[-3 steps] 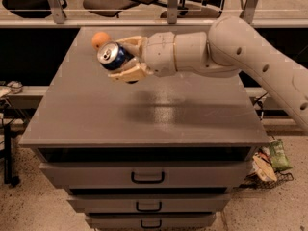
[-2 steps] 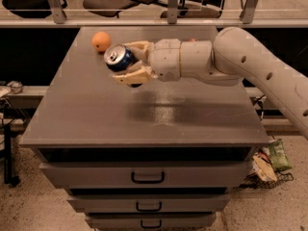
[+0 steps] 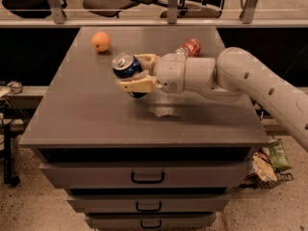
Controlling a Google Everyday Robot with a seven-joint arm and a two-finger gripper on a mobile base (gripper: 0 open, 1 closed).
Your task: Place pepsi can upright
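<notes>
The pepsi can (image 3: 126,66), dark blue with a silver top, is held tilted in my gripper (image 3: 134,73), its top facing up and toward the left. The gripper's cream fingers (image 3: 137,84) are shut around the can, a little above the middle of the grey cabinet top (image 3: 86,114). The arm reaches in from the right.
An orange (image 3: 101,41) lies at the back left of the cabinet top. An orange-red can (image 3: 188,47) lies on its side at the back, behind the arm. Drawers (image 3: 147,177) are below the front edge. Snack bags (image 3: 269,160) lie on the floor at right.
The gripper with the pepsi can has moved right and toward the front, lower over the top. The orange-red can now shows behind the arm.
</notes>
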